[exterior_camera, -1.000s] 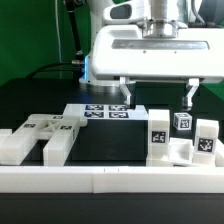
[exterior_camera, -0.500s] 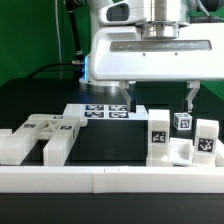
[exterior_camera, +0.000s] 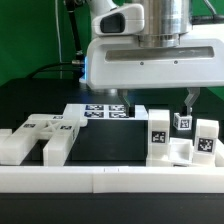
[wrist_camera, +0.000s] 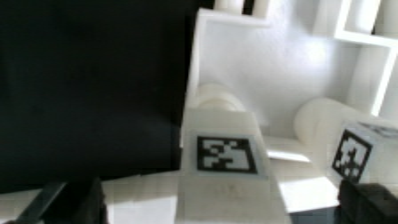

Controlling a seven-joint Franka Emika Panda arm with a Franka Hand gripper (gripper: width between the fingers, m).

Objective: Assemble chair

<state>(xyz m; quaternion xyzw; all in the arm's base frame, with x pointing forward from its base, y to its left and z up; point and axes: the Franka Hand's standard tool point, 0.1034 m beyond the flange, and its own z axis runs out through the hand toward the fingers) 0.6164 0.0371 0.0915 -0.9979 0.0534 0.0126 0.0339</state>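
The chair parts are white blocks with black-and-white tags. A wide slotted piece (exterior_camera: 40,135) lies at the exterior view's left. Two upright tagged blocks (exterior_camera: 158,133) stand at the right, on a low white piece (exterior_camera: 178,152), with a small tagged cube behind. My gripper (exterior_camera: 155,100) hangs open just above these blocks, with one finger (exterior_camera: 120,98) left of them and the other (exterior_camera: 190,100) behind the right ones. In the wrist view a tall tagged block (wrist_camera: 221,150) lies between my fingers and a second tagged block (wrist_camera: 361,152) beside it. The gripper (wrist_camera: 217,205) holds nothing.
The marker board (exterior_camera: 100,111) lies flat behind the parts, by my left finger. A long white border rail (exterior_camera: 110,178) runs along the front edge. The table top is black, with a green backdrop at the left rear.
My gripper has come down closer to the right-hand blocks, and its fingers stand as wide apart as before. The parts have not moved.
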